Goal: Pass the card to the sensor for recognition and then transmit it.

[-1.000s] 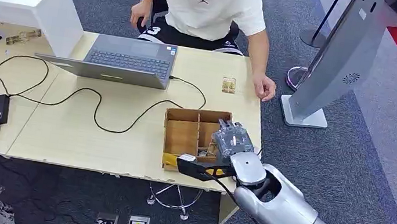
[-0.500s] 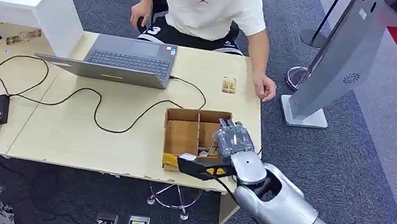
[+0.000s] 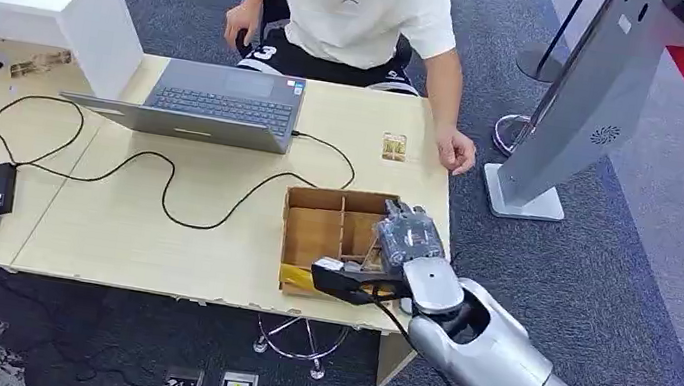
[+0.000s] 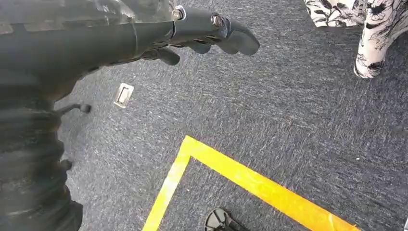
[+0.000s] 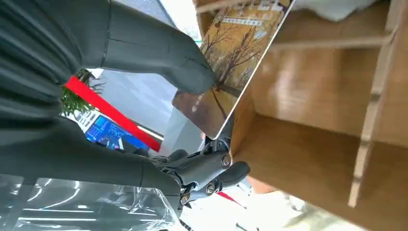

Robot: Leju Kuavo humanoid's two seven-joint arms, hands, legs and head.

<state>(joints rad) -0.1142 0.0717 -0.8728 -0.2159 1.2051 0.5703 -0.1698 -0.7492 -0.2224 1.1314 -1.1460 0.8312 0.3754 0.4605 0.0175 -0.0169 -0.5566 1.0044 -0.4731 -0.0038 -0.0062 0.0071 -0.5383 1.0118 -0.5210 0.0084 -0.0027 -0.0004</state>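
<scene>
Wooden desk: right hand pinches tree-picture card; print illegible.

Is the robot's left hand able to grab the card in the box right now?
Probably not. The left hand hangs over the carpet, away from the table. The card is at the cardboard box, already pinched by the right hand.

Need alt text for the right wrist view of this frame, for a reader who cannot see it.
The robot's right hand pinches a picture card printed with autumn trees between its thick grey thumb and darker fingers, at the edge of a divided cardboard box. Clear plastic film covers part of the hand.
</scene>
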